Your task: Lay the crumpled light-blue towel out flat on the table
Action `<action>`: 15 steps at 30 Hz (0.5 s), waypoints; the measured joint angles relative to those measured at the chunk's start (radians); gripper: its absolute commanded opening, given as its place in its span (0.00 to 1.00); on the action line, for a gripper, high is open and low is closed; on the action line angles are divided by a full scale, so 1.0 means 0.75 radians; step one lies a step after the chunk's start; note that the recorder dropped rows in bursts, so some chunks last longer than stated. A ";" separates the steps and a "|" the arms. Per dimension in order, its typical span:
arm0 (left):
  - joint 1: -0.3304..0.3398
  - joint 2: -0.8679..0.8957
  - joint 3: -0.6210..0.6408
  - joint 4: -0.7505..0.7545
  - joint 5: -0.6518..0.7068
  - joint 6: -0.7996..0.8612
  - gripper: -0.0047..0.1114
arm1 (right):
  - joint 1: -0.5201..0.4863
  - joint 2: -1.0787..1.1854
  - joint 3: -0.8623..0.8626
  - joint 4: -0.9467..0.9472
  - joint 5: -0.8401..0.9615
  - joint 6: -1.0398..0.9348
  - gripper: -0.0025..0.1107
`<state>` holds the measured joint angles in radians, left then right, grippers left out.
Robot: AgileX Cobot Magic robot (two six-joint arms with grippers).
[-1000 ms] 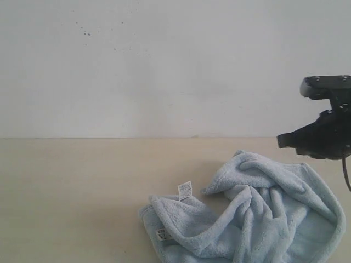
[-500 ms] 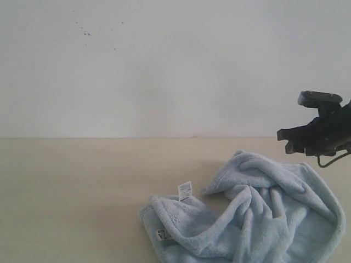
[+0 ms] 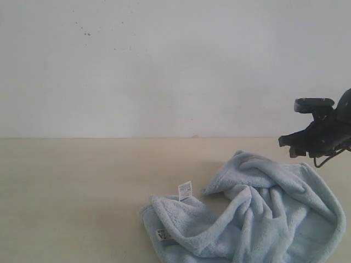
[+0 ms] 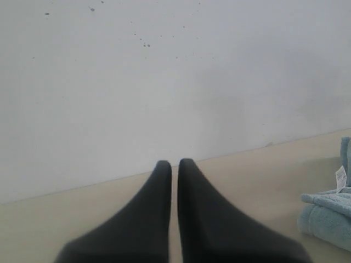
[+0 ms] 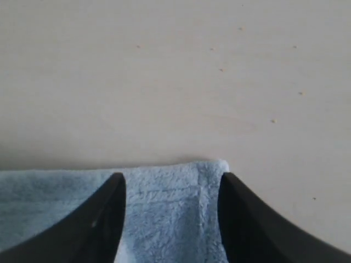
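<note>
Okay, exterior view first: the towel (image 3: 258, 213) sits bunched up on the right-hand part of the table (image 3: 77, 192) and runs off the bottom of the shot. Its white care tag (image 3: 185, 190) sticks up at the left side of the heap. The right gripper (image 3: 285, 141) hangs over the far edge of the cloth, apart from it as far as we can tell.

Left wrist view: the left gripper (image 4: 174, 164) has its jaws pressed together with nothing between them, hovering over bare table. The towel only peeks in at the side, well apart from it.

Right wrist view: the jaws stand wide apart and empty, and between them we see a hemmed corner (image 5: 211, 167) of the towel lying flat on the table. Whether the tips touch the fleece, we can't tell.

Handling-wise, we'd guess it's light, floppy and fluffy. With no stiffness it'll drape and drag rather than slide as one piece, and a pinch into the thick pile could catch two layers. Nothing fragile about it. The best place to take hold looks like that stitched corner, since the border is firmer and pulling from a corner should draw the folds out. The other gripper would want the edge by the tag.
</note>
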<state>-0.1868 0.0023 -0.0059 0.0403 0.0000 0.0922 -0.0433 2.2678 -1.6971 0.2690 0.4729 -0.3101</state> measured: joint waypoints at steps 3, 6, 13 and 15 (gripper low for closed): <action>0.000 0.000 0.000 0.000 0.000 0.000 0.08 | 0.000 0.043 -0.026 -0.107 0.024 0.061 0.46; 0.000 0.000 0.000 0.000 0.000 0.000 0.08 | 0.000 0.071 -0.038 -0.172 0.030 0.102 0.46; 0.000 0.000 0.000 0.000 0.000 0.000 0.08 | 0.000 0.107 -0.046 -0.215 0.040 0.116 0.42; 0.000 0.000 0.000 0.000 0.000 0.000 0.08 | 0.000 0.112 -0.046 -0.215 0.051 0.116 0.29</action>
<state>-0.1868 0.0023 -0.0059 0.0403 0.0000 0.0922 -0.0433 2.3522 -1.7315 0.1078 0.5109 -0.2234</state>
